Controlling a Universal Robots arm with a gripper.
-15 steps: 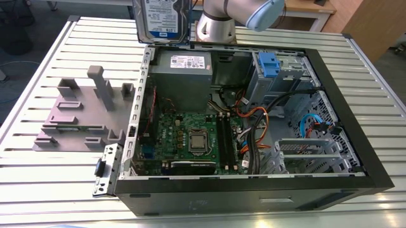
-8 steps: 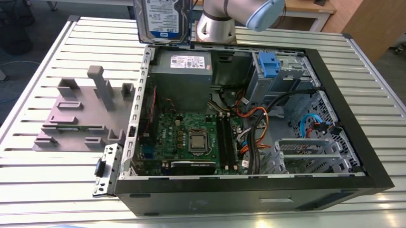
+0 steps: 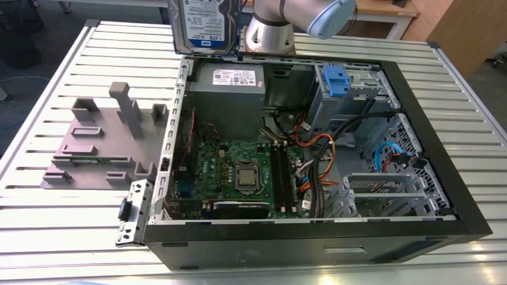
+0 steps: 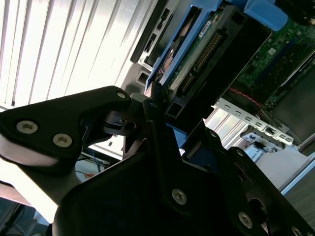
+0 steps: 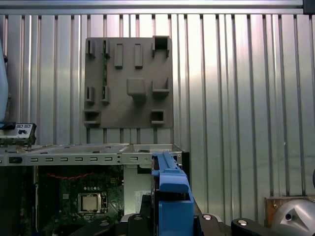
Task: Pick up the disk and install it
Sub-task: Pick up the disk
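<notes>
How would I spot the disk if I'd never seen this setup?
Find the open computer case on the slatted table. Above its far edge in the exterior view, beside the robot arm, the disk hangs upright. It alone is a thin, blue-railed slab faced with a white-and-blue label.

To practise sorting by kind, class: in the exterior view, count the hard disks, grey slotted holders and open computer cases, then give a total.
disk: 1
grey slotted holder: 1
open computer case: 1
Total: 3
</notes>
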